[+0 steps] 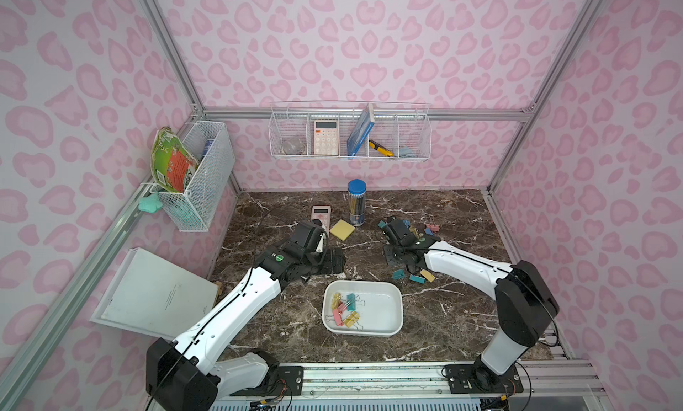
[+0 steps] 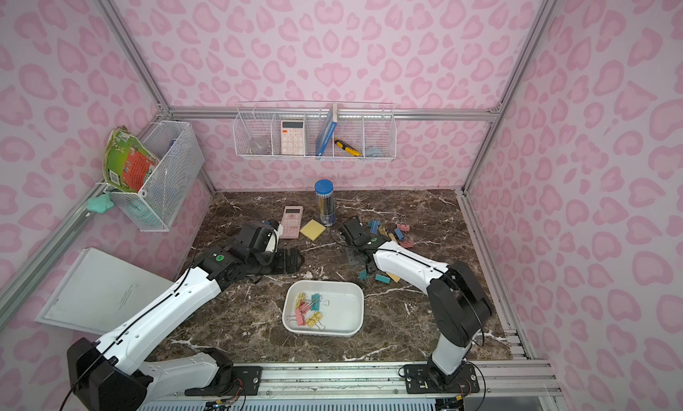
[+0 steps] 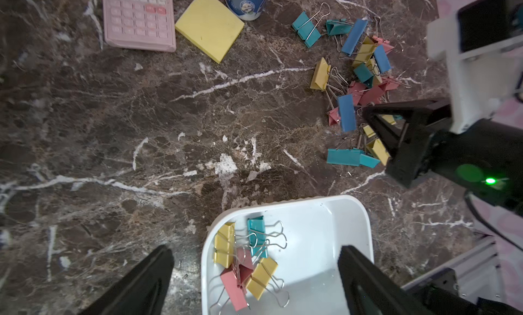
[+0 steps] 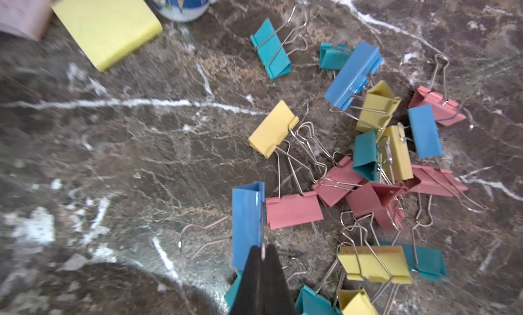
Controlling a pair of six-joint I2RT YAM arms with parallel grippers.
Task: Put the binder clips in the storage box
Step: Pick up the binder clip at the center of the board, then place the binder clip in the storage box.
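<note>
Bench (image 1: 462,316) of dark marble carries all task items. Storage box (image 1: 382,309), white and shallow, sits near the front edge between both arms, so either arm can reach it. Several binder clips (image 1: 345,309) lie at one end of it. Left pincer (image 3: 254,250) hangs fully spread above the box rim and holds nothing. Remaining clips form a loose pile (image 4: 376,158) well beyond the box, beside the right arm. Right pincer (image 4: 262,254) is closed tight on a blue binder clip (image 4: 246,223) at the pile's edge, seemingly by a thin edge or its wire handle. Lift-off is judged the step in hand.
</note>
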